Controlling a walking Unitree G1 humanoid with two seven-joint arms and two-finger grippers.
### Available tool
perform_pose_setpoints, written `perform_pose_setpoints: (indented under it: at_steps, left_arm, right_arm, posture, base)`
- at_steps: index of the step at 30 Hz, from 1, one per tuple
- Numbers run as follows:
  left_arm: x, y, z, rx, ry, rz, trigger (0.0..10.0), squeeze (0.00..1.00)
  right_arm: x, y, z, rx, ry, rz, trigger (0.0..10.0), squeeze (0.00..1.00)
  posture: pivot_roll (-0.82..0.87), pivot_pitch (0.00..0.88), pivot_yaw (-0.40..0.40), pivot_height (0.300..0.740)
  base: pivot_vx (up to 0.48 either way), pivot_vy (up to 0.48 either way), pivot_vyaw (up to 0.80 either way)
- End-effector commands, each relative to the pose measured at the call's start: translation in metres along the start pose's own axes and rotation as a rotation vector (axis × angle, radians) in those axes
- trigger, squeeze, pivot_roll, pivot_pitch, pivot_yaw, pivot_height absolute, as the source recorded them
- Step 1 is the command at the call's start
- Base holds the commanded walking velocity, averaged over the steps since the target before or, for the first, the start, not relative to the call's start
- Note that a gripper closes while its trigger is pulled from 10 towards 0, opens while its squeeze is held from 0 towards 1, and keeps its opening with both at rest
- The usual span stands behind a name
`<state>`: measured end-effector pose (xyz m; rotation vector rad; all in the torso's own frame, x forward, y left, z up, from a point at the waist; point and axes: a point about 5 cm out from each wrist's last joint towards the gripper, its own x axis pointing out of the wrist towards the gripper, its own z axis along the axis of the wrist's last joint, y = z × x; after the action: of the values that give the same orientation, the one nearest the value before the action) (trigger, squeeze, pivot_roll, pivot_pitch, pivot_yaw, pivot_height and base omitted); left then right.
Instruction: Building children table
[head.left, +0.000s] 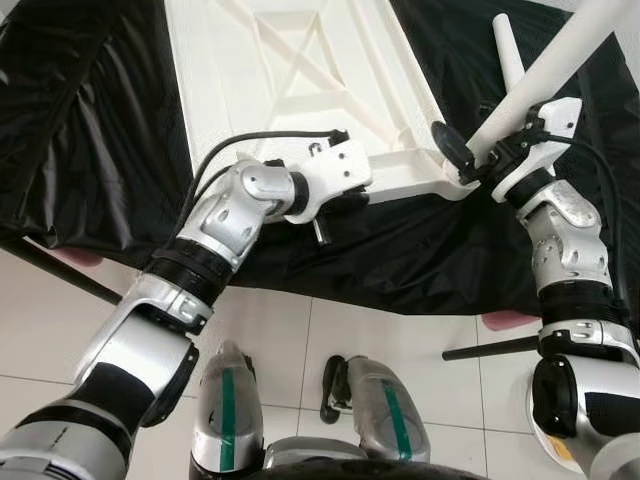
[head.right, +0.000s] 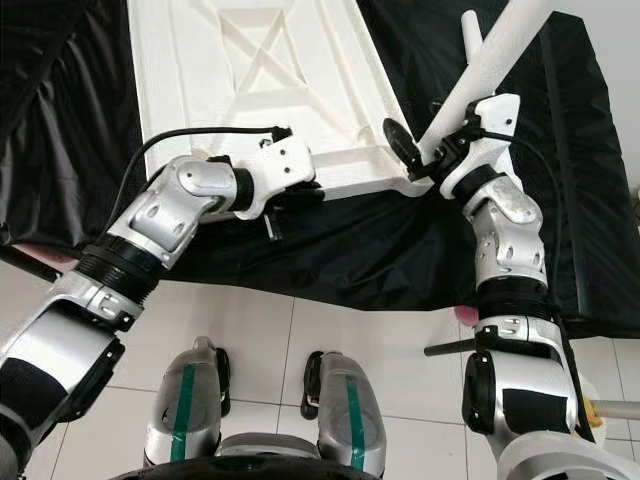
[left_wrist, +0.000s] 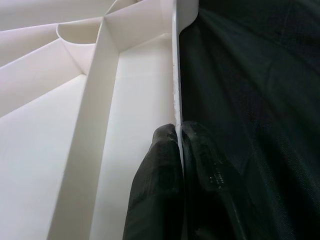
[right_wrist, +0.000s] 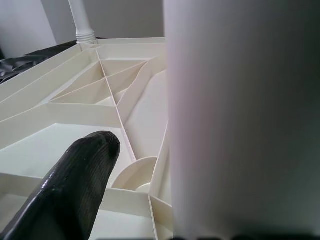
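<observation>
A white plastic tabletop (head.left: 300, 80) lies upside down on a black cloth, its ribbed underside facing up. My left gripper (left_wrist: 177, 132) is shut on the tabletop's near rim (left_wrist: 175, 75), one finger on each side. At the near right corner, my right gripper (head.left: 473, 150) is shut on a white table leg (head.left: 560, 60). That leg rises tilted up and to the right from the corner socket. In the right wrist view one black finger (right_wrist: 75, 180) shows beside the leg (right_wrist: 240, 115). A second leg (head.left: 507, 45) stands at the far left corner.
The black cloth (head.left: 90, 120) spreads to both sides of the tabletop and hangs over the near edge. Below it are the white tile floor (head.left: 300, 340), my two feet (head.left: 225, 410) and a black bar (head.left: 490, 347) on the right.
</observation>
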<state>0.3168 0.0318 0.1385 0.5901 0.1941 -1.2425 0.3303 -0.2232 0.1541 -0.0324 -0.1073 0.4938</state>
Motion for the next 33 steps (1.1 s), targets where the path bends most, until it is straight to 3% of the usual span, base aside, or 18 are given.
perform_pose_setpoints:
  at_steps: [1,14,15,20,21,22,32,33]
  left_arm:
    - [0.002,-0.003,-0.006,-0.011,0.033,0.002,10.0,0.00]
    - [0.002,-0.003,-0.006,-0.010,0.030,-0.007,10.0,0.00]
    - [0.002,-0.003,-0.005,-0.009,0.029,-0.007,10.0,0.00]
    - [0.001,-0.002,-0.005,-0.008,0.028,-0.007,10.0,0.00]
    - [0.001,-0.002,-0.005,-0.008,0.028,-0.007,10.0,0.00]
    - [0.001,-0.002,-0.005,-0.007,0.027,-0.007,10.0,0.00]
    - [0.001,-0.002,-0.004,-0.004,0.026,-0.007,10.0,0.00]
    - [0.001,-0.002,-0.004,-0.004,0.026,-0.006,10.0,0.00]
  right_arm:
    - [0.000,-0.003,-0.001,0.012,0.010,-0.009,10.0,0.00]
    - [-0.007,-0.011,-0.015,0.071,0.054,-0.099,10.0,0.00]
    - [-0.008,-0.012,-0.016,0.088,0.054,-0.105,0.0,0.00]
    - [-0.011,-0.015,-0.018,0.094,0.059,-0.114,0.0,0.00]
    - [-0.012,-0.015,-0.018,0.093,0.063,-0.108,2.9,0.00]
    - [-0.012,-0.014,-0.019,0.086,0.072,-0.102,9.6,0.00]
    - [-0.010,-0.010,-0.022,0.076,0.086,-0.095,10.0,0.00]
    - [-0.010,-0.009,-0.020,0.081,0.070,-0.109,0.0,0.00]
  posture:
    - [0.08,0.037,-0.065,0.740]
    - [0.08,0.040,-0.063,0.740]
    - [0.08,0.039,-0.063,0.740]
    - [0.08,0.040,-0.062,0.740]
    - [0.08,0.040,-0.061,0.740]
    - [0.08,0.040,-0.061,0.740]
    - [0.08,0.042,-0.060,0.740]
    - [0.08,0.042,-0.061,0.740]
  base:
    - [0.000,0.000,0.00]
    - [0.000,0.000,0.00]
    - [0.000,0.000,0.00]
    - [0.000,0.000,0.00]
    - [0.000,0.000,0.00]
    - [0.000,0.000,0.00]
    - [0.000,0.000,0.00]
    - [0.000,0.000,0.00]
